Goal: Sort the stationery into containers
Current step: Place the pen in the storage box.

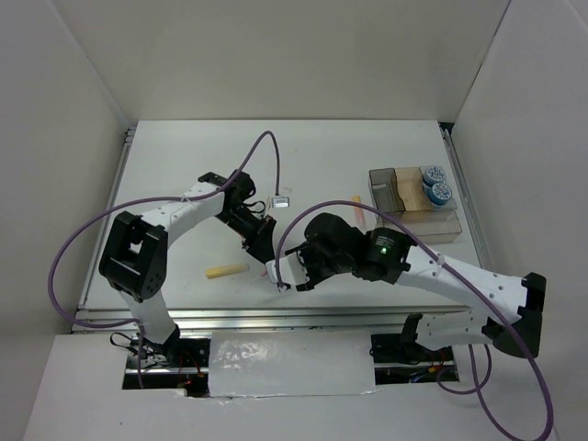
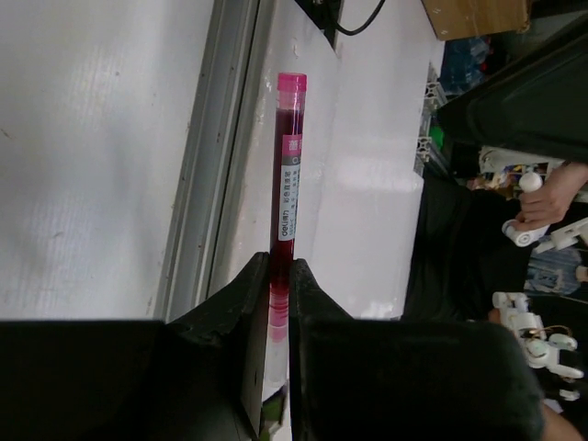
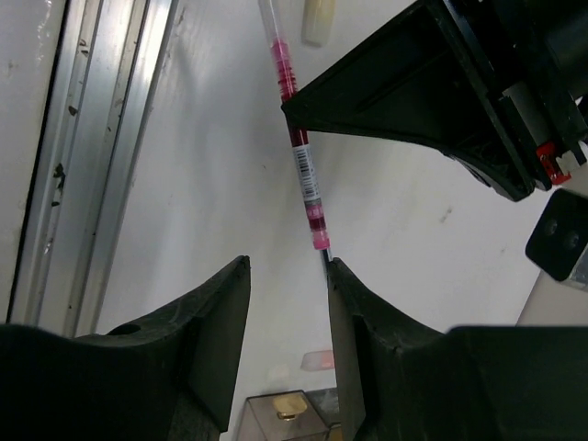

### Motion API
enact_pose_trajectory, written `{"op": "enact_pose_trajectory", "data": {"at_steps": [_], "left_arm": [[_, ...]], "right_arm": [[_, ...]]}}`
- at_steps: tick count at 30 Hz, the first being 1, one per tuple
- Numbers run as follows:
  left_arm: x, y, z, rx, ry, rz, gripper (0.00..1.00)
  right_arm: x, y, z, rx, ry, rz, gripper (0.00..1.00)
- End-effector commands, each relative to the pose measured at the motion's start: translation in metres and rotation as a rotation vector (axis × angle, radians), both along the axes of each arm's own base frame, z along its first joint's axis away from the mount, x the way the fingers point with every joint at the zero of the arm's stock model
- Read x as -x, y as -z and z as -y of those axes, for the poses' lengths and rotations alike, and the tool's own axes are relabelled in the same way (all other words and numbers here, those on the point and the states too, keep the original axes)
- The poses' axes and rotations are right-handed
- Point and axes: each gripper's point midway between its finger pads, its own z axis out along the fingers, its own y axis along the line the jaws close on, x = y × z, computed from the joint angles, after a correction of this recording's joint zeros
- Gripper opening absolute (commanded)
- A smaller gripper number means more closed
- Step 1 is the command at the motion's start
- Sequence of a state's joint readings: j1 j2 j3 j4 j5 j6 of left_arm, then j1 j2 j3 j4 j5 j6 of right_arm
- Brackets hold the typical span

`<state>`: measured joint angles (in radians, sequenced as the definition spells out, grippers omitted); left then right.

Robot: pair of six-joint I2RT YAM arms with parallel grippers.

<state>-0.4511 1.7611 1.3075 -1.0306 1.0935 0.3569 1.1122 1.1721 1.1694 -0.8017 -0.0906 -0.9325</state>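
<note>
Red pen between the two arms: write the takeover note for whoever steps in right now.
Left tool: shut on the red pen.
Right tool: open, with the pen's free end just reaching into its gap; no grip yet.
Box: two tape rolls sit in its far right corner, so those look done.
Lying loose: yellow highlighter near the left arm, small orange item beside the box.
Left to do: probably finish the pen handover and box it, then the loose pieces.

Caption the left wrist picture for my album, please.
Left tool pinches a red pen by one end, pink tip pointing away.
</note>
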Motion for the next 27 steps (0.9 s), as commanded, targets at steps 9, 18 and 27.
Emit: {"op": "enact_pose_trajectory", "data": {"at_steps": [9, 18, 27], "left_arm": [[0.008, -0.014, 0.008, 0.032, -0.046, -0.153, 0.00], [0.008, -0.014, 0.010, 0.038, -0.048, -0.185, 0.00], [0.008, -0.013, 0.010, 0.038, -0.052, -0.210, 0.00]], "right_arm": [[-0.020, 0.000, -0.030, 0.038, -0.026, 0.079, 0.46], [-0.023, 0.012, -0.038, 0.068, -0.053, 0.087, 0.46], [-0.021, 0.015, -0.053, 0.078, -0.089, 0.087, 0.46]]}}
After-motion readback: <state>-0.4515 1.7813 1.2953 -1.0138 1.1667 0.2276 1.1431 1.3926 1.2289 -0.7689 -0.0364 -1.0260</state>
